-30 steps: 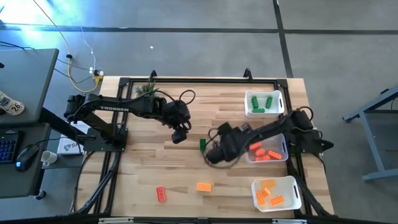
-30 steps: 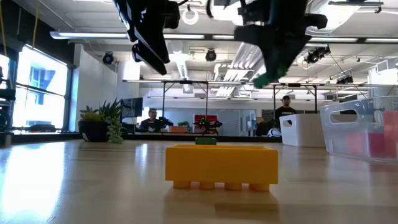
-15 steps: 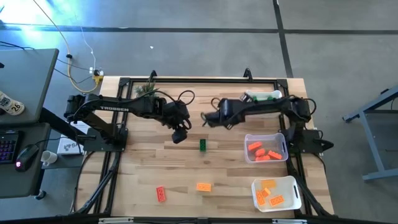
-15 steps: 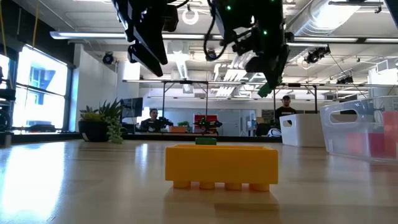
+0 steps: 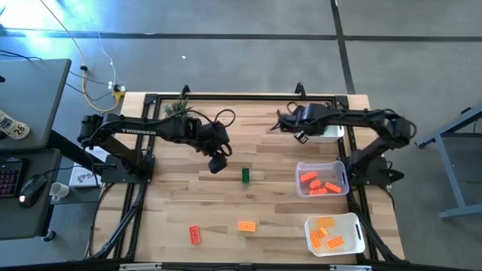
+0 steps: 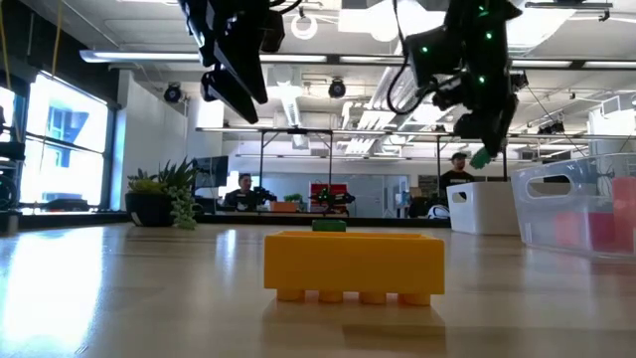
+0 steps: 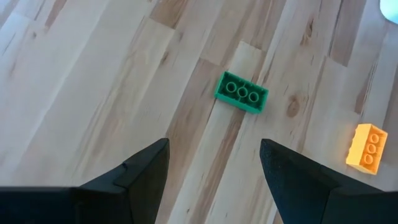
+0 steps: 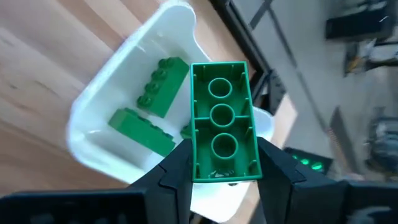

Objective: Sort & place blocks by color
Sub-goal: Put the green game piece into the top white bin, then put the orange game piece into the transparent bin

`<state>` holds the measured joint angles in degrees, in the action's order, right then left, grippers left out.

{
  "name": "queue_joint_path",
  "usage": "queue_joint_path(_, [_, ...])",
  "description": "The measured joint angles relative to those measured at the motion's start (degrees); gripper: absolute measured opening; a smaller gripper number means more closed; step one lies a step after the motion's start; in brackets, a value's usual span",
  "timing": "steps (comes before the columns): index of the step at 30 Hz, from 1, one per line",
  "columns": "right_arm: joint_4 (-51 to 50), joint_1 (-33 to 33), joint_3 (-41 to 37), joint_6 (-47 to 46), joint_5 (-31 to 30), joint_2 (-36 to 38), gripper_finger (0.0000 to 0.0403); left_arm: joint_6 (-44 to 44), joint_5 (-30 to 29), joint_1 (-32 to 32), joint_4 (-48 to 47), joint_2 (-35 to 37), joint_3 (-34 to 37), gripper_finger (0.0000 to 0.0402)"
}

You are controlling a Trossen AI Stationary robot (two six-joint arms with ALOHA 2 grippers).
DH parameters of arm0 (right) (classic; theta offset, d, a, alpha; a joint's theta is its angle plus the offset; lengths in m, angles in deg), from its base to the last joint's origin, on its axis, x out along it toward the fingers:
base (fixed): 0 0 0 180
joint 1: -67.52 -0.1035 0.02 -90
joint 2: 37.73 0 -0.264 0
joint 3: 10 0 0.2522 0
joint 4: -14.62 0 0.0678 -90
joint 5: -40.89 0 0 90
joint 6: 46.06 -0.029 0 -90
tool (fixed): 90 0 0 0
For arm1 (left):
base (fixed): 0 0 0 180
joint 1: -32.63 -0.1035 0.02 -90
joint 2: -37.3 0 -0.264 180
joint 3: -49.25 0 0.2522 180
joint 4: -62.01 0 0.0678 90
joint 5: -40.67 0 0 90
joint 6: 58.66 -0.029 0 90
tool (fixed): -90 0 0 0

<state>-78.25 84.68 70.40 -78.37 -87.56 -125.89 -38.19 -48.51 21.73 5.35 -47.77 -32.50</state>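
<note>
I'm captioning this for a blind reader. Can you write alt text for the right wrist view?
The right tool holds a green block, hollow underside toward the camera, above a white bin with other green blocks inside. The bin sits on a wooden table.

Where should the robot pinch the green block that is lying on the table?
Probably across its two long sides, coming straight down from above. The green block lies flat with bare wood all around it, and the open left gripper hovers to the left of it. The long sides are flat and close together, so the fingers should fit.
</note>
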Motion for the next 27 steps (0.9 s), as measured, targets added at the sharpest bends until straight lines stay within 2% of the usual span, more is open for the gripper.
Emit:
queue_joint_path(7, [8.13,7.51,-8.18,6.06,6.2,4.31,0.0113,1.75,-0.21,1.33,-6.18,0.0,0.0,0.0239])
queue_joint_path(14, [11.54,10.7,-10.81,7.31,7.2,4.33,0.0192,0.32,-6.55,7.78,-18.7,0.0,0.0,0.0239])
queue_joint_path(17, [12.42,11.0,-10.85,7.31,7.19,4.33,0.0205,0.97,-5.53,10.82,-22.02,0.0,0.0,0.0239])
queue_joint_path(22, [12.91,11.0,-10.06,7.7,7.16,4.33,0.021,5.76,-3.75,15.63,-23.35,0.0,0.0,0.0239])
queue_joint_path(27, [13.01,11.0,-8.64,10.43,6.62,4.33,0.0211,14.28,-2.64,20.59,-23.68,0.0,0.0,0.0239])
